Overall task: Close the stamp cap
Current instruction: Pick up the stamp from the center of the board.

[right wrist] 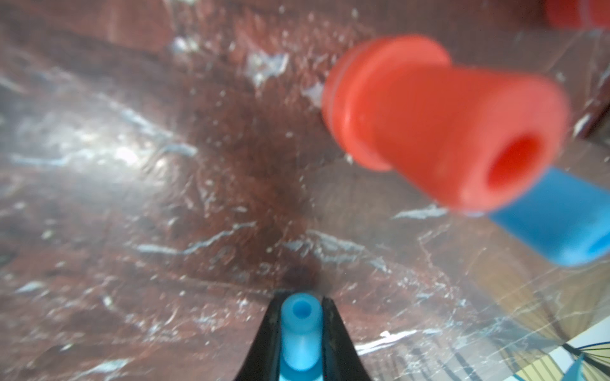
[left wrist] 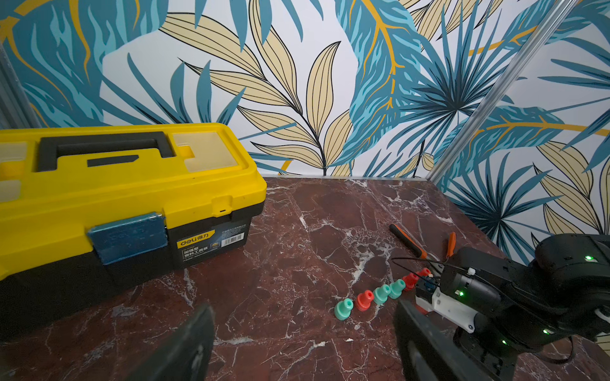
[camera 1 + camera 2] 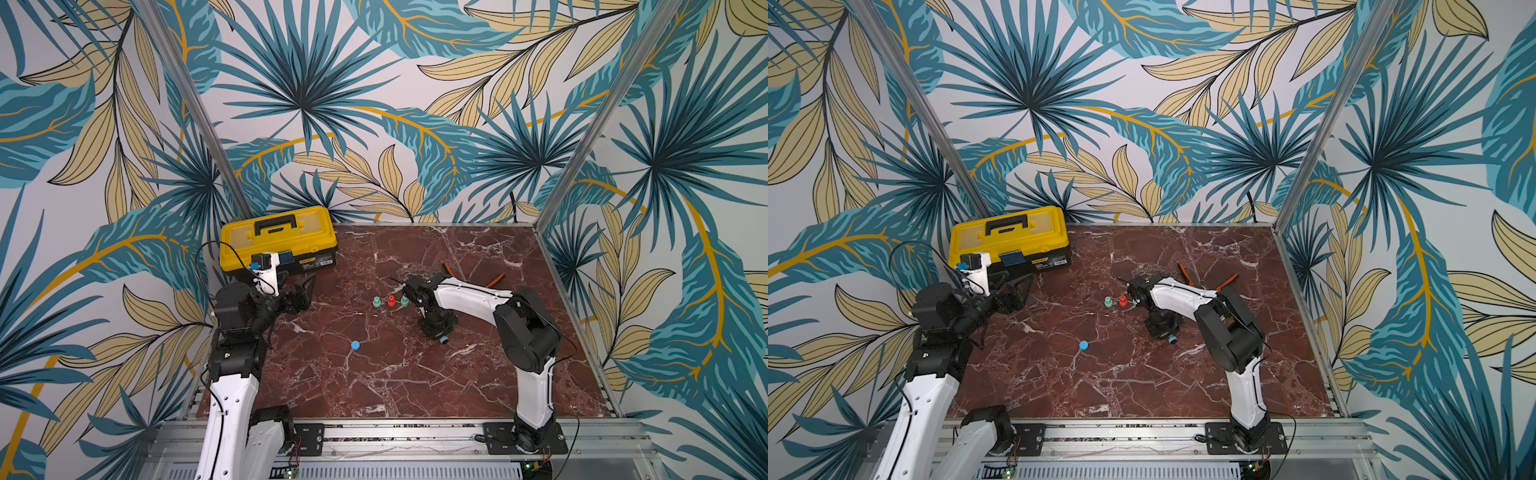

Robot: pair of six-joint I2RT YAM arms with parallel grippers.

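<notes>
The right pincer (image 1: 302,305) is seen clamped on a light-blue stamp (image 1: 299,333), its stem pressed between the two black fingers (image 1: 269,330). In both top views this pincer (image 3: 443,337) is lowered over the bench (image 3: 415,386), right of the middle. Whether the stamp touches the surface cannot be told. A blurred red stamp (image 1: 442,122) is shown just beside the held one in the right wrist view.

The blue cap (image 3: 355,345) is found lying alone on the bench, well apart from the held stamp, on the side towards the left edge. A row of green and red stamps (image 3: 391,301) is set near the middle.

The left pincer (image 2: 302,306) is held with its fingers wide apart and nothing between them, close to the yellow toolbox (image 3: 278,237) in the far left corner.
</notes>
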